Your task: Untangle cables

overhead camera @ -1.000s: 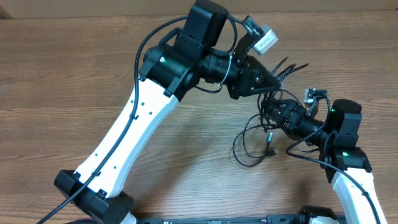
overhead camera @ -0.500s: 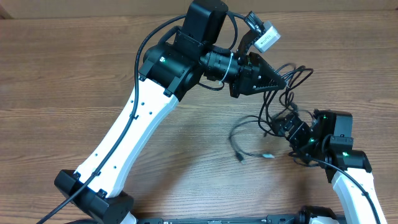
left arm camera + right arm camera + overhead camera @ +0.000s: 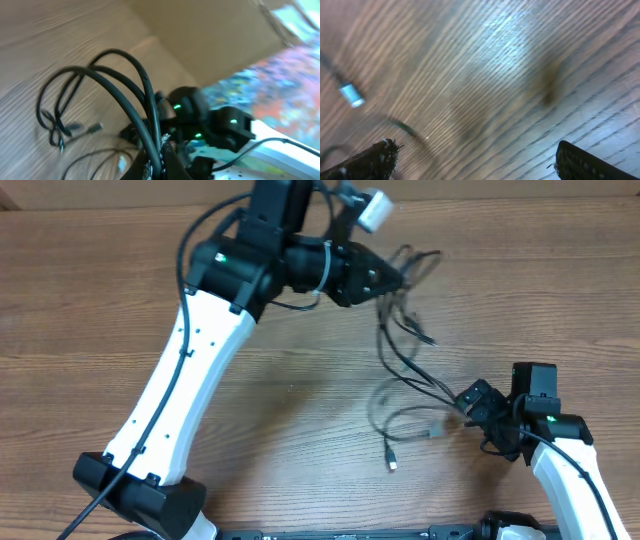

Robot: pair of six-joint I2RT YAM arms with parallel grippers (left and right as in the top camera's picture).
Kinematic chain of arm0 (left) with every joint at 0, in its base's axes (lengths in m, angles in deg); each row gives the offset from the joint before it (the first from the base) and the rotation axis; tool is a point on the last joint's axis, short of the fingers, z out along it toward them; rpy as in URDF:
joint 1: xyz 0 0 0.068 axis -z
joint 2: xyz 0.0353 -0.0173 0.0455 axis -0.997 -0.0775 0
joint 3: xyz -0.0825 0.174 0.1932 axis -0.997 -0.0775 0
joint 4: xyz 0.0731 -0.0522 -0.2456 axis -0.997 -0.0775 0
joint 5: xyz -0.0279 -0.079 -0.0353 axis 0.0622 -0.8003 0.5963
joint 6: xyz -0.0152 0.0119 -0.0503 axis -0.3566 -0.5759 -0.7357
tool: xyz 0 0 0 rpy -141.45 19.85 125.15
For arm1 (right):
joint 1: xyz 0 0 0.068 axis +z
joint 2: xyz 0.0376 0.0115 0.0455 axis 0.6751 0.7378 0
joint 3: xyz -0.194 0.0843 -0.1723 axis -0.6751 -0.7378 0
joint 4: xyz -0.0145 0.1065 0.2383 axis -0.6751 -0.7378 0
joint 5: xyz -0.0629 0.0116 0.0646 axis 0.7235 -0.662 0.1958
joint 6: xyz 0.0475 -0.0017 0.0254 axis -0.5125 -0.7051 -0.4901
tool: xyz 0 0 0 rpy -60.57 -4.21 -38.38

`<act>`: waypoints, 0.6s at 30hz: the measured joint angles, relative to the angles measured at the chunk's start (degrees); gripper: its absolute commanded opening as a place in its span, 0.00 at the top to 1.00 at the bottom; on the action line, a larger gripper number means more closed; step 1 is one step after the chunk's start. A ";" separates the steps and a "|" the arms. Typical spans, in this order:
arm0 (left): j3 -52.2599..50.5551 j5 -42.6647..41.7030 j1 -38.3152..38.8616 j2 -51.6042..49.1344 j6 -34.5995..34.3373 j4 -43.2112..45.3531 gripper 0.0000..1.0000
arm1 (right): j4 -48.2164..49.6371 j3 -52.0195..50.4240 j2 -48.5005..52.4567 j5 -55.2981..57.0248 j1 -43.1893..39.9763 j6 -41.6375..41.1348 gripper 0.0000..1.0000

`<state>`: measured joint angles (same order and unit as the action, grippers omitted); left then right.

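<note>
Overhead, find the cables (image 3: 388, 350) as one thin black tangle over the right half of the table (image 3: 90, 320), strung slantwise from upper centre down toward the lower right. At the upper end, bunched in small loops at the tip of the left gripper (image 3: 396, 277), which is clamped closed on them and holds that end raised. Lower down, fanned into a flat loop lying on the wood, with one loose plug (image 3: 392, 465) at the bottom and a pale connector (image 3: 434, 431) near the right gripper (image 3: 472, 398). From the left wrist, see two or three cords arching up out of the bottom of the view, sharp, with thinner loops lying on the wood behind. From the right wrist, see both fingertips (image 3: 382, 152) spread wide with only bare wood grain between them, gripping nothing; off to the left, a small bluish plug (image 3: 350, 95), blurred. Cannot tell from overhead whether any strand touches the right gripper; passes very close.
</note>
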<state>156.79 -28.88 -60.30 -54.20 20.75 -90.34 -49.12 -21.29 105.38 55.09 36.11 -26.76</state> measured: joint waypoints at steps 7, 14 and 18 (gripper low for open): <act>0.11 12.68 -2.54 0.00 -1.07 -10.23 0.96 | 0.31 0.00 3.54 0.66 0.00 -1.55 0.00; 0.11 25.97 -2.51 0.00 -2.56 -17.49 0.96 | 1.09 0.00 3.78 0.26 0.00 -2.47 0.00; 0.11 32.41 -2.54 0.00 -2.84 -20.35 0.95 | 1.11 0.00 3.78 -0.02 0.00 -2.54 0.00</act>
<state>156.89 3.54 -62.83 -54.20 17.91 -110.69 -48.01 -21.29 109.16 55.07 36.11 -29.30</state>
